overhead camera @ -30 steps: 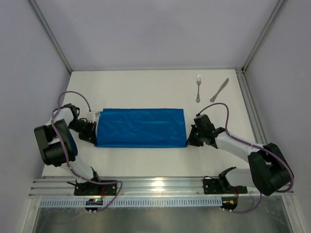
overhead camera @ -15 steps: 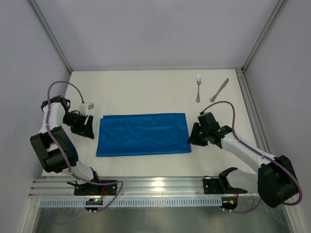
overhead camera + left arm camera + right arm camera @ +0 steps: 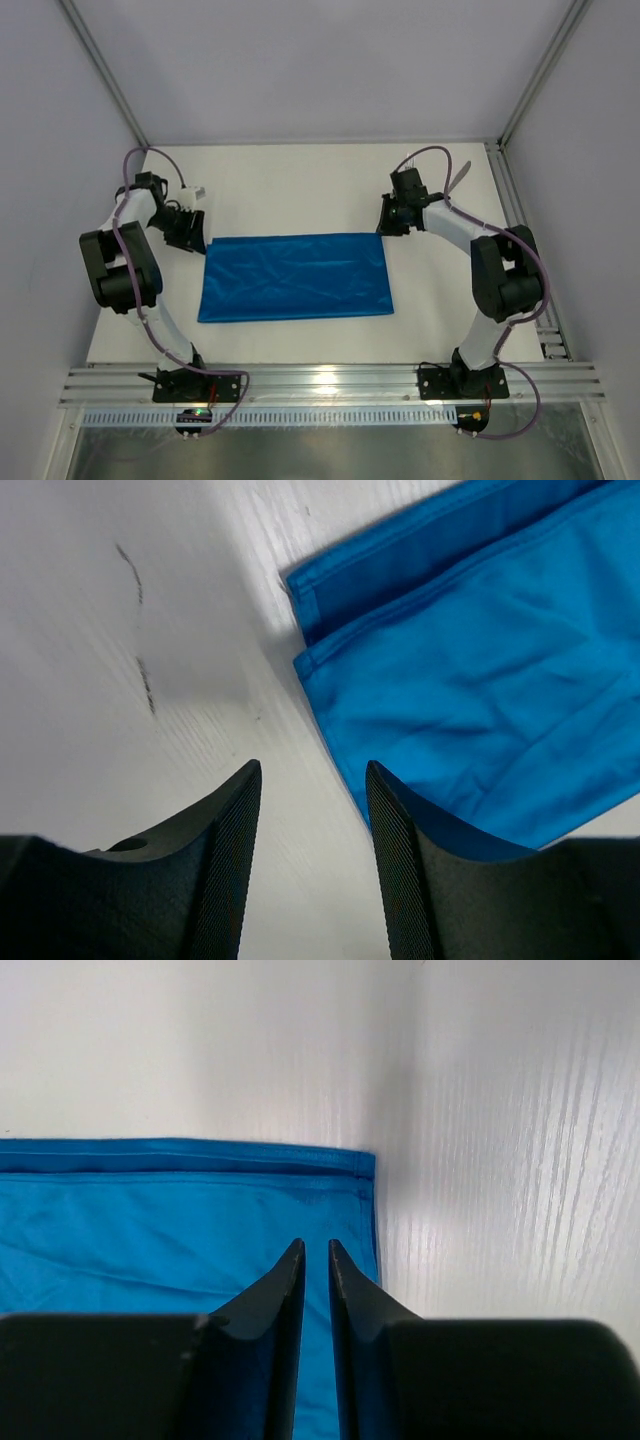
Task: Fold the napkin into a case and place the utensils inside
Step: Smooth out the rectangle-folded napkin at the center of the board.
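We judge approx. one fold done: the napkin [image 3: 295, 277] lies mid-table as a wide doubled rectangle, no narrow case yet, utensils [image 3: 462, 173] not inside; left gripper [image 3: 311, 770] jaws spread, right gripper [image 3: 315, 1245] jaws nearly together, both empty at its far corners.

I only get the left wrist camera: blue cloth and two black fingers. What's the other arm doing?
Observer: The right gripper hangs at the napkin's far right corner.
Operator: Is it grabbing it?
Observer: No. Its fingers are nearly together, gripping nothing.
Operator: What shape is the napkin?
Observer: A flat oblong, running from the left gripper across to the right one.
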Motion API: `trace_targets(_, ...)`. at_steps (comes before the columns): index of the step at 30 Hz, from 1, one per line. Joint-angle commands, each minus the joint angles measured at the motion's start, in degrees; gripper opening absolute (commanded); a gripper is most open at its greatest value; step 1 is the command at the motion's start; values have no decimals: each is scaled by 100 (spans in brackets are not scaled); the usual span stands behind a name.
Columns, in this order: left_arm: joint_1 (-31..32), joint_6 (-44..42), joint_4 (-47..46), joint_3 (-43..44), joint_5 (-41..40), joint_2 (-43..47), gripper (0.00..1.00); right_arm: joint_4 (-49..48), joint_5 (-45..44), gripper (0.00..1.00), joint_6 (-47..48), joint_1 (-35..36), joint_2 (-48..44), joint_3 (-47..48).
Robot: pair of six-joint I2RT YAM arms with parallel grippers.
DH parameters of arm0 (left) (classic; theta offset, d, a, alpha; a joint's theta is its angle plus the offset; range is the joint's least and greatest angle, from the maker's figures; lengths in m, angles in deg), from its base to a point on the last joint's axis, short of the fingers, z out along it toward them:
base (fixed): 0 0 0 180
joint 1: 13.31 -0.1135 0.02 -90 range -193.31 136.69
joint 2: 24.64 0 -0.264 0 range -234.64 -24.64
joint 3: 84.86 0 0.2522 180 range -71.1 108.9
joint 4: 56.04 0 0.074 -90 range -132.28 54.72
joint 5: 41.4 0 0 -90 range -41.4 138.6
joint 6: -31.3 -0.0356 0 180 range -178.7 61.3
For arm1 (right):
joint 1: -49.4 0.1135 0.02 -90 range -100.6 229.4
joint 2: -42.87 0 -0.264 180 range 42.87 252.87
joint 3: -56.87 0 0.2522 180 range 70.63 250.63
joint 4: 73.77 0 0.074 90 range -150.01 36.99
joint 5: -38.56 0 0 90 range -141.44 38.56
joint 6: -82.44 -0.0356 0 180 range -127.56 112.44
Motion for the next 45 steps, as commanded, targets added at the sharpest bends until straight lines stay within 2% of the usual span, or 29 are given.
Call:
trace_targets(1,41,274,-541,337,-183,-140,49,128,-197,20,387,28,272,488)
trace_targets(4,129,309,-691,311,-271,-290,49,146,-286,25,449,19,510,594)
trace_targets(5,129,335,-735,293,-271,-325,49,155,-304,30,449,11,581,612)
trace_targets(8,147,370,-893,232,-262,-448,49,146,-286,34,449,-42,818,673)
trace_targets(17,173,388,-1051,222,88,-695,43,111,-321,34,511,-121,898,586)
trace_targets(23,340,415,-1034,249,212,-853,33,-21,-128,26,502,-139,942,524)
trace_targets(27,410,388,-1043,188,186,-844,21,-91,3,19,484,-130,959,506)
trace_targets(32,419,423,-1052,179,177,-757,11,-100,92,4,458,-139,977,533)
trace_targets(36,410,388,-1095,170,168,-660,0,-117,65,4,432,-130,898,506)
trace_targets(45,410,423,-1060,187,177,-423,0,-161,48,4,432,-139,766,489)
